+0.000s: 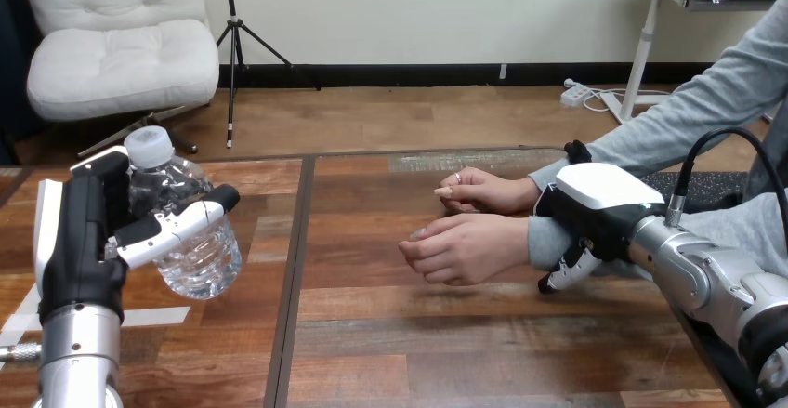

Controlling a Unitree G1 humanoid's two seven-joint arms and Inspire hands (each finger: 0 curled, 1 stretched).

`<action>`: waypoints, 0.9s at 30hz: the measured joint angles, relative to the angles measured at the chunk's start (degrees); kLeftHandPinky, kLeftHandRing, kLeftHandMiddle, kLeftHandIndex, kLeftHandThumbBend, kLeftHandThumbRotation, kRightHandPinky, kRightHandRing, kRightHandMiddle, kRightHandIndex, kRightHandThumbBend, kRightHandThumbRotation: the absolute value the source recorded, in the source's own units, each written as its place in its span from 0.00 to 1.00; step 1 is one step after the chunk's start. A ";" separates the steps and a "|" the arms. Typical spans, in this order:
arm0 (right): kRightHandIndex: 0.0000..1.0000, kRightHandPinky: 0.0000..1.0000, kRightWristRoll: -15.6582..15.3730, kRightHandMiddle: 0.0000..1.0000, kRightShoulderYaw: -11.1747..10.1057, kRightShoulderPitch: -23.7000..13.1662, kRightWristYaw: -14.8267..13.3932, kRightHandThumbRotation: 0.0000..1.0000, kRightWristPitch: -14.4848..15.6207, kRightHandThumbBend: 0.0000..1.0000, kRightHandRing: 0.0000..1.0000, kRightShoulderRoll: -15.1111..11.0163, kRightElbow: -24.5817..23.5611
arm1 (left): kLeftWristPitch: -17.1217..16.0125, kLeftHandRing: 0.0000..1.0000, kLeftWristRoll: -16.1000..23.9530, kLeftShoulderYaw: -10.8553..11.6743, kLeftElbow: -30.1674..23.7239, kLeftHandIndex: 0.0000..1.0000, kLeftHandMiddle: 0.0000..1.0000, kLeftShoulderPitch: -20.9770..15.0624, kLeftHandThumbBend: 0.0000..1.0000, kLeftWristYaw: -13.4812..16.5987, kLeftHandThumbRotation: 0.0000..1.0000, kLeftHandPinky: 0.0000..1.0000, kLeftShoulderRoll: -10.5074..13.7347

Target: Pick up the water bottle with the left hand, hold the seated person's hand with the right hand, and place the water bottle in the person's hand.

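- left hand (pixel 82 236) at view's left, fingers (pixel 181 225) wrapped across the water bottle (pixel 195 255); closed grasp round its body
- water bottle near upright, slight lean, looks lifted off the worktop (pixel 465 352), well apart from the person; white cap (pixel 147 144) on, so no spill in the carry
- bottle clear and crinkled; looks to hold water, level can't tell
- right hand (pixel 599 205) at view's right, on grey-sleeved wrist (pixel 546 239) of the person's nearer hand (pixel 460 248); fingers curled down round the wrist, likely to steady it as the target
- nearer hand on its side, loosely curled, nothing in it; person's other hand (pixel 483 190) just behind
- judged: pick-up and hold done, handover left; bottle has to cross rightward to that hand
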 measured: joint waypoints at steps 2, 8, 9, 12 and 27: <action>0.30 0.15 0.00 0.26 0.00 0.00 0.00 0.00 0.00 0.68 0.20 0.00 0.00 | 0.00 0.37 0.00 0.00 0.00 0.43 0.41 0.00 0.66 0.00 0.00 0.31 0.00; 0.29 0.15 0.00 0.26 0.00 0.00 -0.18 0.00 -0.07 0.69 0.20 0.00 0.00 | 0.00 0.37 0.12 0.00 0.00 0.43 0.41 0.00 0.66 0.00 0.00 0.31 0.00; 0.29 0.15 0.00 0.26 0.00 0.00 -0.24 0.00 -0.11 0.68 0.20 0.00 0.00 | 0.00 0.37 0.13 0.00 0.00 0.43 0.41 0.00 0.66 0.00 0.00 0.31 0.00; 0.29 0.15 0.00 0.26 0.00 0.00 -0.32 0.00 -0.16 0.68 0.20 0.00 0.00 | 0.00 0.37 0.14 0.00 0.00 0.43 0.41 0.00 0.66 0.00 0.00 0.31 0.00; 0.30 0.14 0.17 0.26 -0.12 0.00 -0.38 0.00 -0.18 0.68 0.19 -0.03 0.00 | 0.00 0.37 0.33 -0.01 0.00 0.43 0.41 0.00 0.66 0.01 0.00 0.31 0.00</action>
